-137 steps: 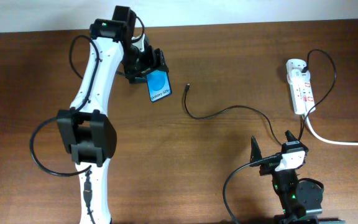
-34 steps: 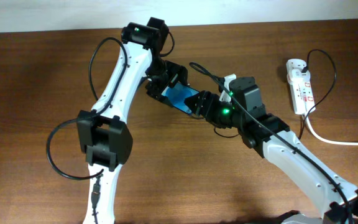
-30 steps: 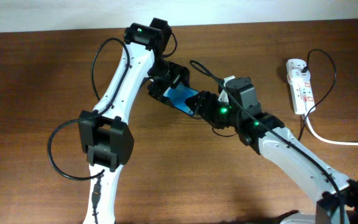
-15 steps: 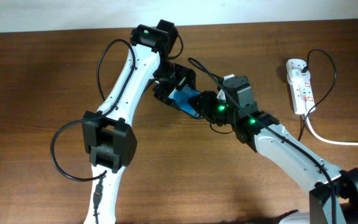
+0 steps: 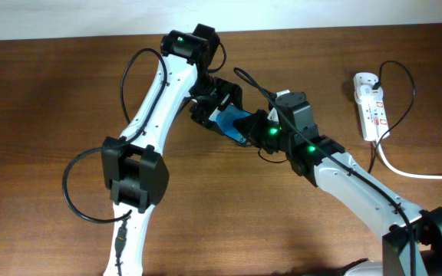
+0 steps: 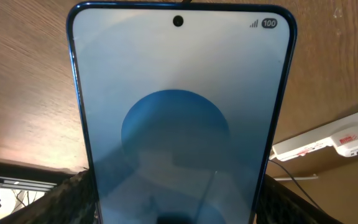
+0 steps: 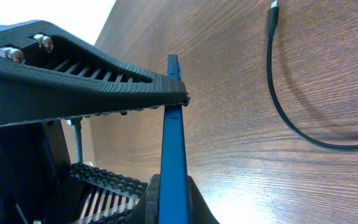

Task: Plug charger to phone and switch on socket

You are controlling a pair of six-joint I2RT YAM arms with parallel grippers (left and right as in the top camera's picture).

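The phone hangs above the table between both grippers. My left gripper is shut on its long sides; in the left wrist view the blue screen fills the frame and a black finger shows at each lower corner. My right gripper is shut on the phone's other end, and its wrist view shows the phone edge-on pinched between the pads. The charger cable lies loose on the wood with its connector tip free. The socket lies at the far right.
The socket's thick white cord runs off the right edge. The left gripper's ribbed black finger crosses the right wrist view beside the phone. The socket also shows past the phone in the left wrist view.
My right gripper has closed onto the free end of the phone. Both arms have moved toward each other with the phone between them.
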